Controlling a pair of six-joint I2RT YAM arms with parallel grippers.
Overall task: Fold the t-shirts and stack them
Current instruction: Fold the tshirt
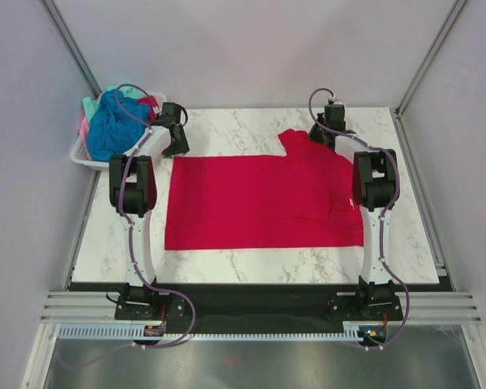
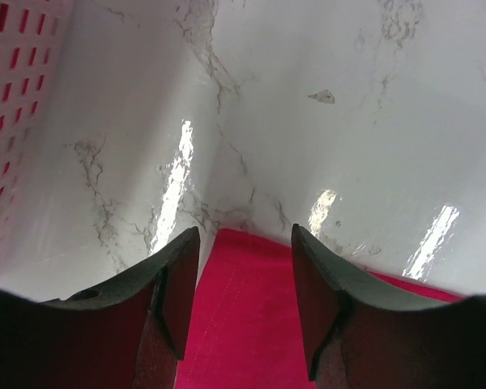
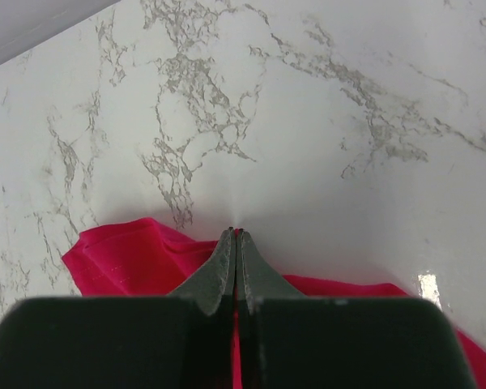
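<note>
L end effector (image 2: 245,243): jaws apart, straddling far-left corner of crimson t-shirt (image 1: 259,203); nothing held.
R end effector (image 3: 236,235): fingers pressed together at shirt's far-right edge; can't tell if cloth is nipped betw. them.
Shirt: spread flat mid tabletop (image 1: 251,263), 1 sleeve (image 1: 296,142) sticking out toward far side; not folded yet.
Other t-shirts (image 1: 113,121): blue, teal, pink, heaped in white basket (image 1: 79,152) at far-left corner.
Risk 1: only the corner tip lies betw. L jaws, so closing too high or off-line prob. grabs nothing.
Risk 2: if just 1 side holds, the lift goes lopsided; shirt drags, bunches, fold ends up skewed.
Risk 3: L works just beside the basket; a wide swing could knock it.
Surface: glossy white marble-look, grey veins, glare spots; prob. slick, so cloth may slide instead of creasing.
Room: plain pale walls (image 1: 251,49) on 3 sides, metal frame posts (image 1: 73,49) at far corners, rail (image 1: 251,308) along near edge.
</note>
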